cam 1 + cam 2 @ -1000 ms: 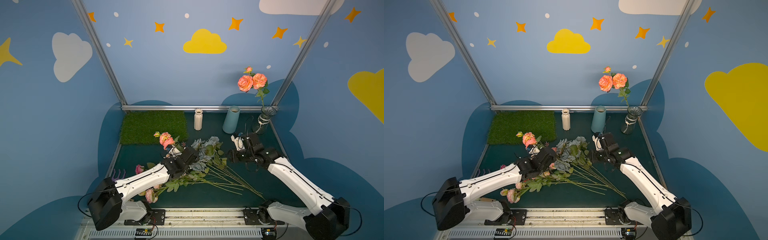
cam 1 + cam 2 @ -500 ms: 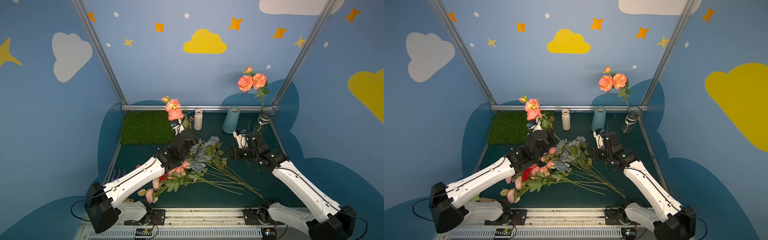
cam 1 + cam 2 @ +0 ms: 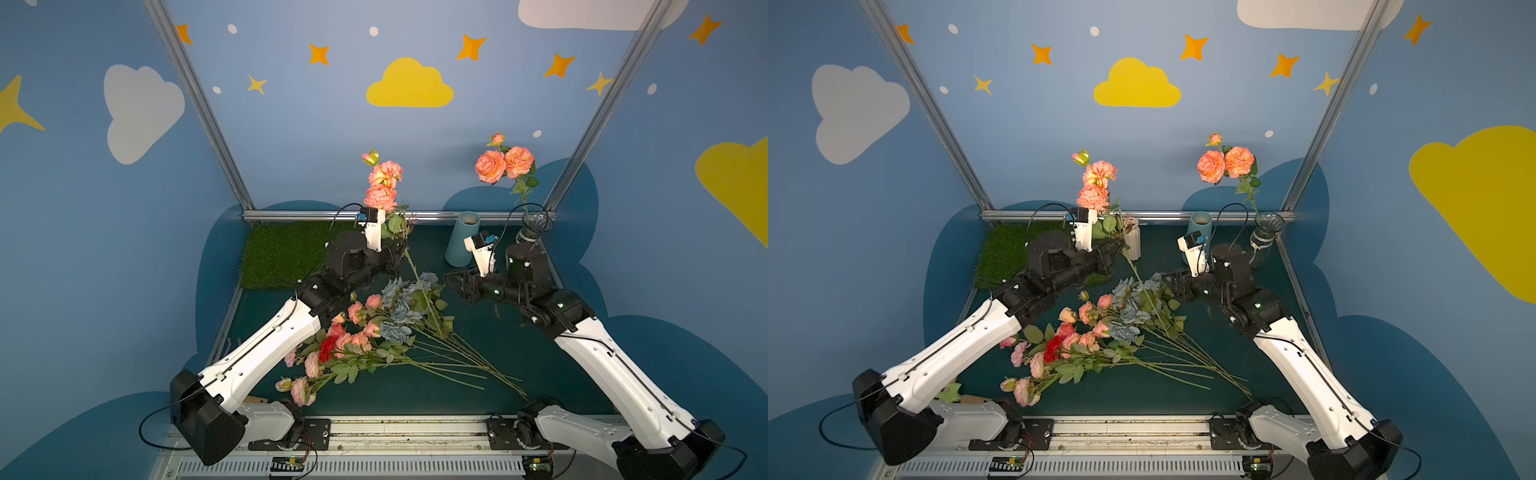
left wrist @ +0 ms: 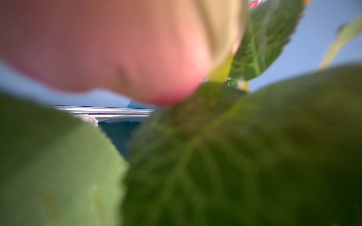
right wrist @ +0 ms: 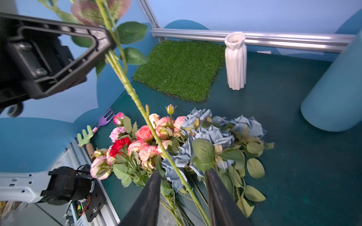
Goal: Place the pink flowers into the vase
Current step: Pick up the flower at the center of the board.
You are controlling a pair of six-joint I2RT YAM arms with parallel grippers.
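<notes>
One pink-flower stem [image 5: 126, 83], left pincer [image 5: 110, 48] clamped on it — plain from right wrist

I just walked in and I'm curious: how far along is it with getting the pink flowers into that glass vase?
Done: one pink stem stands in the glass vase. In hand: the left tool is shut on a second pink stem, raised with its blooms up, and the open right tool is still short of its lower part. Left: several pink flowers lie in a pile, so probably under halfway.
</notes>
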